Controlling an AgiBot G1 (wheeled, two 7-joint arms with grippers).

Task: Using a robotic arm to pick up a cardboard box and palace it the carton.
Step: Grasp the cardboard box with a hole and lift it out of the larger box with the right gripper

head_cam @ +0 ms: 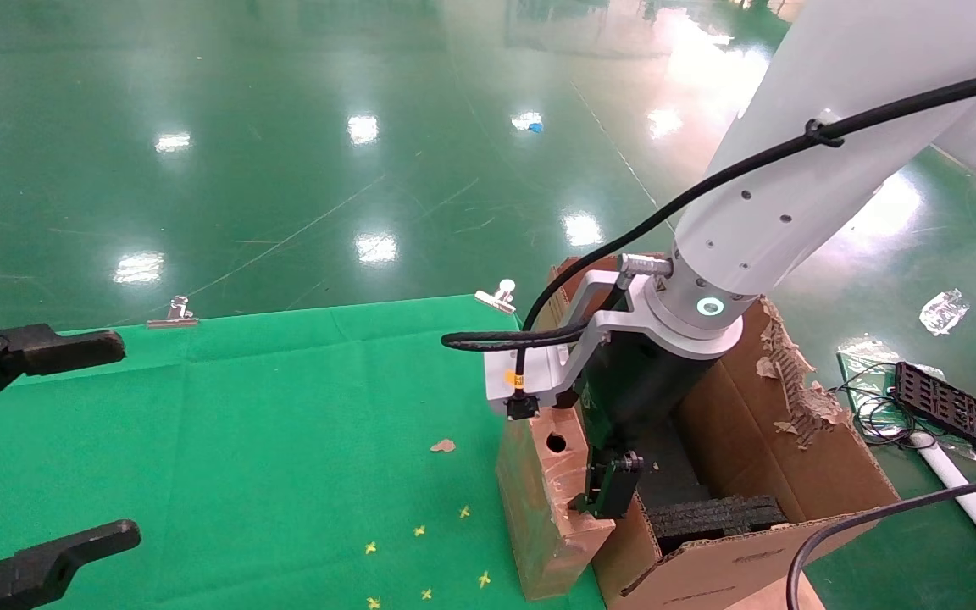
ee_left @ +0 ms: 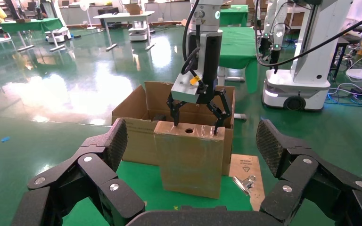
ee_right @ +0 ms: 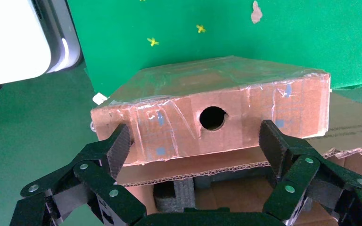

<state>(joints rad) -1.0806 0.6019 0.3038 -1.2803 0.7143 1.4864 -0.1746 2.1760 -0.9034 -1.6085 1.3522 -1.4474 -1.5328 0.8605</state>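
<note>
The small cardboard box [head_cam: 543, 500] stands upright at the right edge of the green table, against the carton [head_cam: 801, 466]. The round hole in its top face shows in the right wrist view [ee_right: 213, 117]. The white robotic arm [head_cam: 759, 203] reaches down over it. My right gripper [head_cam: 594, 462] is open, its fingertips [ee_right: 120, 143] spread along the box's top face beside the hole, at or just above it, as the left wrist view [ee_left: 195, 125] also shows. Black foam [ee_right: 179, 195] lies inside the carton. My left gripper [head_cam: 90, 445] is open and empty at the table's left, facing the box [ee_left: 191, 160].
The green cloth table [head_cam: 242, 424] carries two binder clips [head_cam: 173, 312] [head_cam: 496, 296], a cardboard scrap [head_cam: 443, 445] and small yellow marks. The carton's far flap [head_cam: 793, 381] is ragged. A black tray [head_cam: 950, 407] and cables lie on the floor to the right.
</note>
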